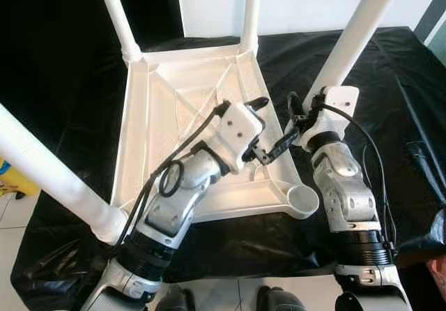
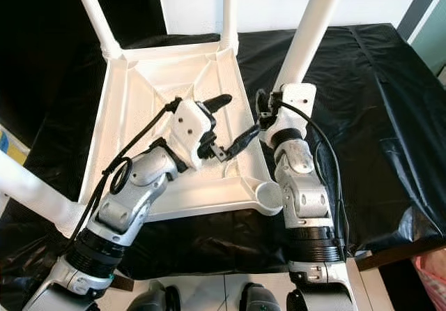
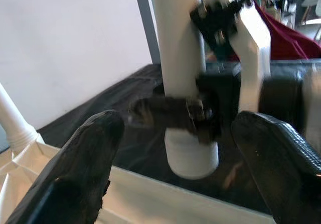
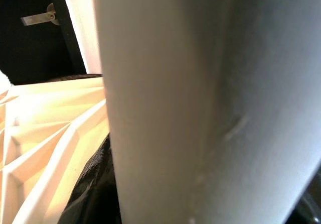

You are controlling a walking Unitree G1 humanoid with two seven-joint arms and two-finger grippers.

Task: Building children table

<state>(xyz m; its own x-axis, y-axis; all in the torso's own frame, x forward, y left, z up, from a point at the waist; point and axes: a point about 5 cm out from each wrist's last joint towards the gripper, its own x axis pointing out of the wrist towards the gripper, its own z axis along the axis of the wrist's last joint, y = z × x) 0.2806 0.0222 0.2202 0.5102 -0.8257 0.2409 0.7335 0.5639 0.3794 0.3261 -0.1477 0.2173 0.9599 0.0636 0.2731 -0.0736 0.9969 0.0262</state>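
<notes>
The white plastic children's table lay upside down on a black plastic sheet, its ribbed underside facing up. Three legs stood in their corner sockets: one at about 11 o'clock, one at 12 o'clock and one at 8 o'clock. The socket at the near right corner, around 4 o'clock, was empty.

The right gripper was clamped on the fourth leg, low on the tube, which leaned up and away toward 1 o'clock with its lower end clear of the table rim. In the right wrist view the leg ran very close to the lens. The left gripper hung over the table's right edge with its fingers spread wide and nothing between them, facing the held leg.

I judged the leg to be a light, stiff, hollow tube with a smooth, rather slippery skin, so a hold near its lower end should give the best control for steering it into the socket. The top looked rigid but light enough to slide on the sheet under a push, so the free gripper might brace it by the rim.

No brand, label or writing could be read on any part.
</notes>
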